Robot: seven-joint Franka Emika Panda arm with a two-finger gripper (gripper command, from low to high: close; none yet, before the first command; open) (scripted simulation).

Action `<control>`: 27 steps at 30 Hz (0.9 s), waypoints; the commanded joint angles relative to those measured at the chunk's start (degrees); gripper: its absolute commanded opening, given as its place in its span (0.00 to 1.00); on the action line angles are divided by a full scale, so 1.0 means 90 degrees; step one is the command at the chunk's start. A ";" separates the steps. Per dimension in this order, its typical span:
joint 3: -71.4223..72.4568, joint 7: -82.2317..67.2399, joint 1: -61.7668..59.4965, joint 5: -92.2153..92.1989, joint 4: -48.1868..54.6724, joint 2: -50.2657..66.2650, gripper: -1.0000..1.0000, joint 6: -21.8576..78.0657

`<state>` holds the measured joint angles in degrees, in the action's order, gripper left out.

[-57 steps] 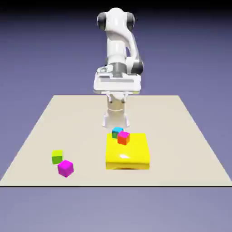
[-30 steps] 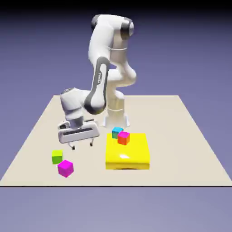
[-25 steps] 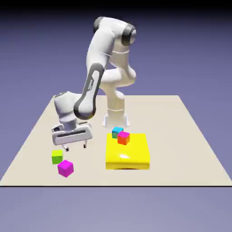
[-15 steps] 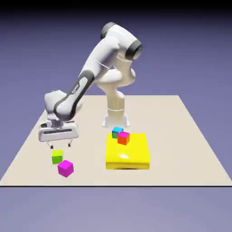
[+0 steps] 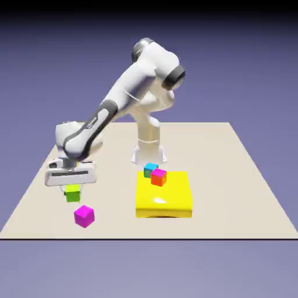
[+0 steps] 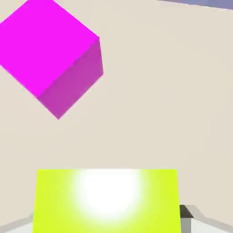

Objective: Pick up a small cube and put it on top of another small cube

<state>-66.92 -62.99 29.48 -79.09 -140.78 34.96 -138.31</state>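
Claw (image 5: 72,191) now pinching green cube (image 5: 73,194), lifted slightly, near the counter's (image 5: 227,221) front-left corner in exterior view. Pick looks done; magenta cube (image 5: 84,216) is next, as base.

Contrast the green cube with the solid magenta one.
The green cube is held in the gripper, while the magenta cube sits loose on the table. In the exterior view, the green cube shows a face nearly square-on; the magenta cube turns a corner forward. Both are small, plain cubes.
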 commanded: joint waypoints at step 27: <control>0.2681 0.2907 -0.1118 0.0944 0.0809 -0.0620 1.00 -0.1853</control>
<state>-42.78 -36.83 19.42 -70.60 -133.51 29.38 -154.98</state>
